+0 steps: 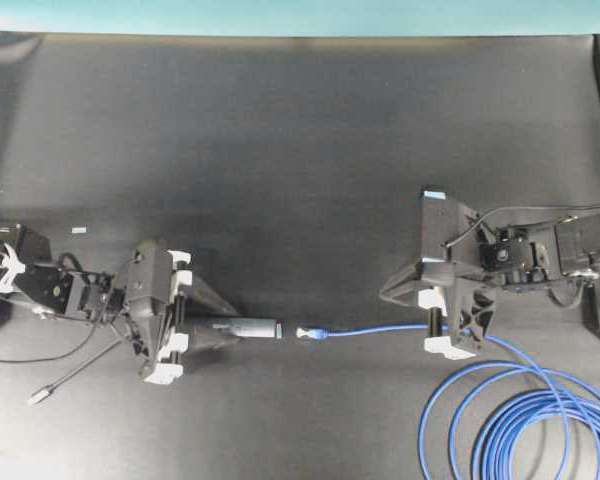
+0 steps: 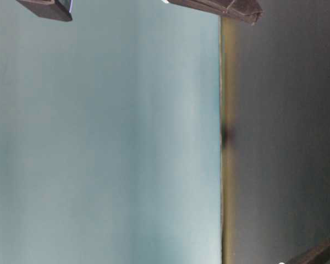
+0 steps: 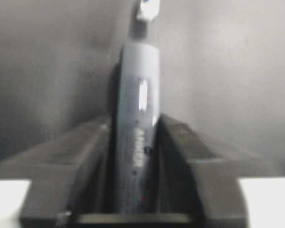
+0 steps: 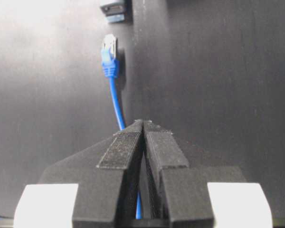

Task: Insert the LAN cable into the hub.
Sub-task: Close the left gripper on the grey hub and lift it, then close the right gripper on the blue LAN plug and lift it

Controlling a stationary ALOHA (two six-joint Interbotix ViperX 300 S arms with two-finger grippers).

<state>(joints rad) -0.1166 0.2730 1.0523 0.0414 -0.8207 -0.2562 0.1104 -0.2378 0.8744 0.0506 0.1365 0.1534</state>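
The hub point(image 1: 252, 328) is a slim grey bar lying level, and my left gripper point(image 1: 220, 327) is shut on its rear half. In the left wrist view the hub point(image 3: 137, 109) stands between the fingers of the left gripper point(image 3: 133, 124). The LAN cable's clear plug with blue boot point(image 1: 310, 333) points at the hub's open end, a small gap apart. My right gripper point(image 1: 432, 322) is shut on the blue cable well behind the plug. In the right wrist view the plug point(image 4: 109, 53) sits ahead of the right gripper point(image 4: 143, 124), with the hub's end point(image 4: 115, 10) just beyond it.
The cable's blue loops point(image 1: 525, 420) lie at the front right. The hub's thin grey cord ends in a silver plug point(image 1: 38, 396) at the front left. A small pale label point(image 1: 79, 230) lies on the dark mat. The table-level view shows blurred backdrop and dark robot parts at its edges.
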